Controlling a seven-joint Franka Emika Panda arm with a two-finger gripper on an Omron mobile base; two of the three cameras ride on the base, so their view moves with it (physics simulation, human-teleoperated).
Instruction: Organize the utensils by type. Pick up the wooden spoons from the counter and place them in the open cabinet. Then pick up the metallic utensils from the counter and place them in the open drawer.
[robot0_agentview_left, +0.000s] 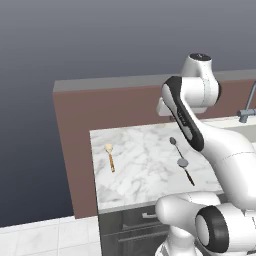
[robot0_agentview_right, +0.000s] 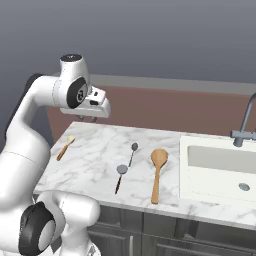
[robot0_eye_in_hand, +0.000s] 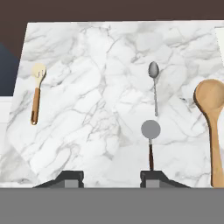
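- Looking down through the hand view, we see our two dark finger tips of the gripper standing well apart above the white, grey-veined marble counter, clamped on nothing.
- We find the large light-tan wooden spoon with the round bowl lying flat at the right edge of that view, bowl away from us, well to the right of the pincer.
- We see the small wooden spoon with the pale head and orange-brown handle lying far to the left, near the counter's left edge.
- Between them lie the two metal utensils: the slim grey metal spoon with the oval head farther off, and the dark-handled metal utensil with the flat round head nearer, its handle running down toward our right finger tip.
- In the right base view we see the hand raised above the counter's back left part, with the big spoon just beside the white sink basin and grey tap.
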